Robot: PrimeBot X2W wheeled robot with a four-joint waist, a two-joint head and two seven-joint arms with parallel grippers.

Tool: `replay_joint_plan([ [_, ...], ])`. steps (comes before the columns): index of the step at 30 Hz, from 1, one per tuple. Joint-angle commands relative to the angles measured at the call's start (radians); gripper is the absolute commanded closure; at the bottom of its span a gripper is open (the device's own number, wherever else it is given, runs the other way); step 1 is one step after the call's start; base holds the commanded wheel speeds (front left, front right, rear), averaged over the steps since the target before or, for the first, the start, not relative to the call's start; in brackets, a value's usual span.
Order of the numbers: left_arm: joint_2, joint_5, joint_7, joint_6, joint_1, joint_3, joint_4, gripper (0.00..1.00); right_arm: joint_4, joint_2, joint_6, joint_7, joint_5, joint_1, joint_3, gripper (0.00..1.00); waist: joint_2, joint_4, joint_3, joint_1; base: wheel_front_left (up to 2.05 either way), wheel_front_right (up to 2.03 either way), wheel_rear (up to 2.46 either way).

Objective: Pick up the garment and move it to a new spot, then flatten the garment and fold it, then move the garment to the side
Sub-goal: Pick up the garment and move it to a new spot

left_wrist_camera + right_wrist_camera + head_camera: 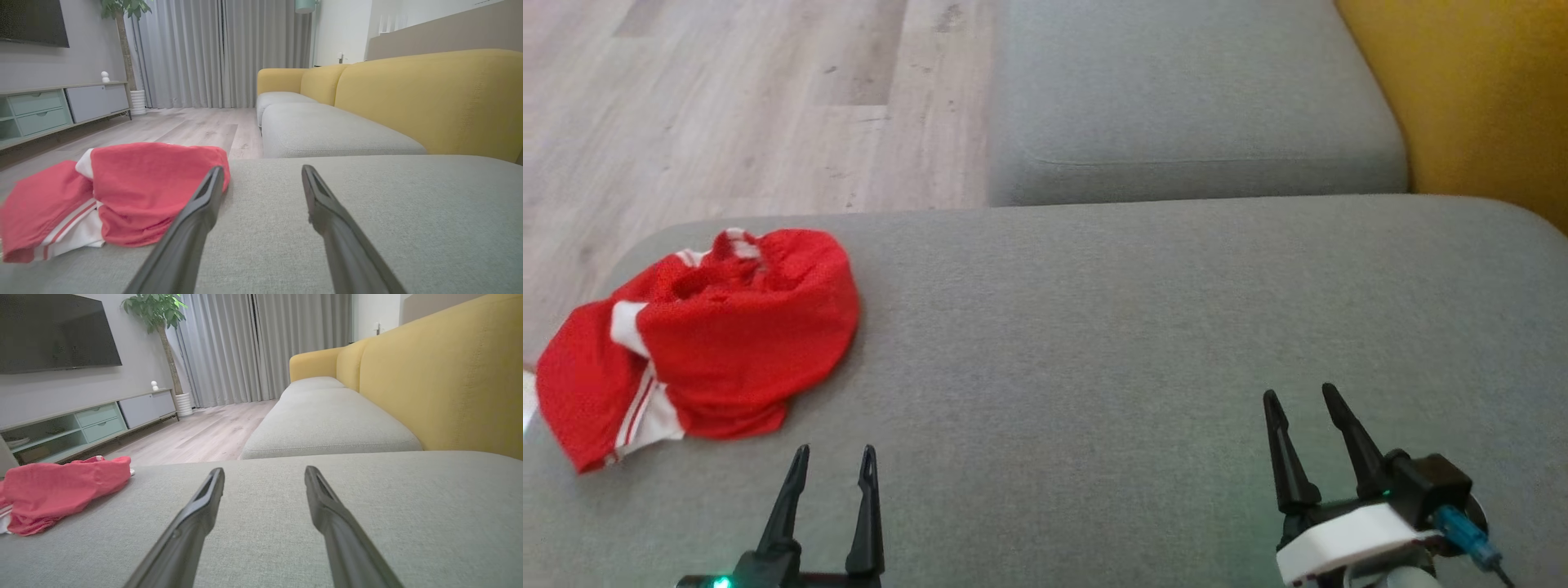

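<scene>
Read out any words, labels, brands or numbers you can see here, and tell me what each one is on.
No text can be read anywhere in these views.
red garment: white stripes and panels, no lettering seen.
television: screen dark, no logo legible.
left gripper and right gripper: no readable markings.

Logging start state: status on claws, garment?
Open and empty: left claw, right claw. Red garment crumpled at cushion left edge, untouched. Nothing in the way.
</scene>
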Motion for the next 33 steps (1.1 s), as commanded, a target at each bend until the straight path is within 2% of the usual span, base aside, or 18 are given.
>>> replay_joint_plan([
  [1, 0.005, 0.0, -0.01, 0.002, -0.048, 0.027, -0.024, 0.0, -0.031, -0.009, -0.001, -0.011, -0.001, -0.022, 0.023, 0.0, 0.0, 0.036, -0.003, 0.0, 0.0, 0.0, 0.0],
  [15, 0.011, 0.019, -0.01, -0.018, -0.036, 0.09, -0.03, 0.0, -0.05, -0.009, -0.001, -0.011, 0.031, -0.01, 0.043, 0.0, 0.0, 0.339, 0.02, 0.0, 0.0, 0.0, 0.0],
  [23, 0.009, 0.01, -0.01, -0.011, -0.031, 0.133, -0.065, 0.0, -0.045, -0.009, -0.001, -0.011, 0.027, -0.053, 0.083, 0.0, 0.0, 0.408, 0.068, 0.0, 0.0, 0.0, 0.0],
  [33, 0.006, -0.003, -0.01, 0.008, -0.016, 0.153, -0.101, 0.0, -0.032, -0.009, -0.001, -0.011, 0.004, -0.077, 0.114, 0.0, 0.0, 0.428, 0.093, 0.0, 0.0, 0.0, 0.0],
])
